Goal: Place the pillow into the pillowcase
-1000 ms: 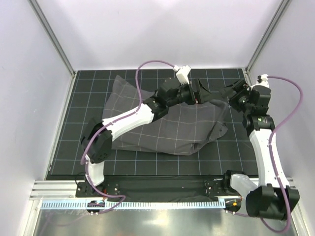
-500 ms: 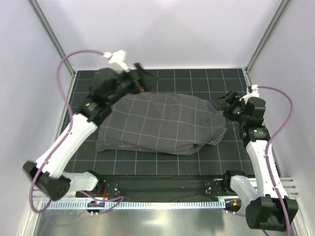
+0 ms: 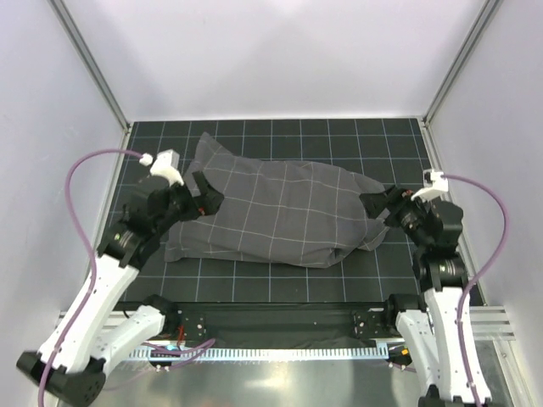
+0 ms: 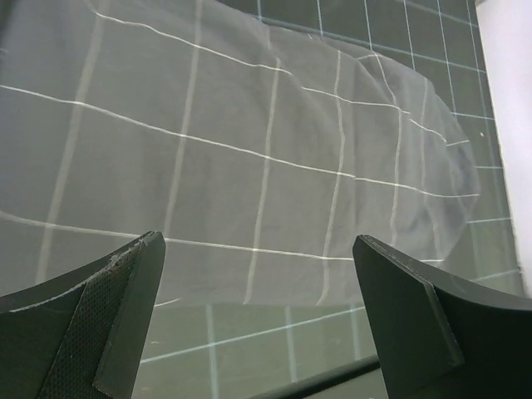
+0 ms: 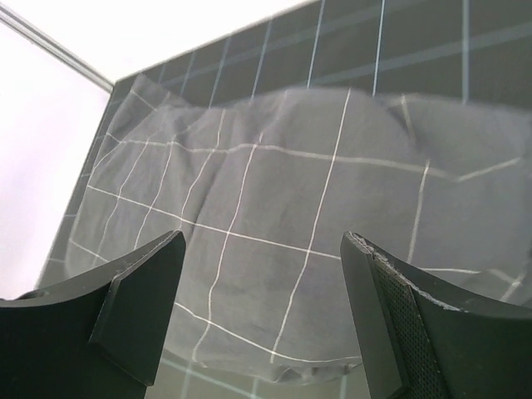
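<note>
Your pillowcase [image 3: 280, 212] lies puffy across the middle of the black gridded tabletop [image 3: 254, 280], soft grey cloth with thin pale checks, right end rumpled. The left tool [image 3: 202, 199] gapes wide by its left edge and the right tool [image 3: 379, 203] is well open at the right end, both holding nothing, with bare strips front and back and white walls [image 3: 280, 59] close around

surface: black mat [image 3: 254, 284] with light grid lines | on it: dark grey checked pillowcase [image 3: 280, 212], lying across the middle (plump, rumpled at its right end) | contact: resting directly on the mat
</note>
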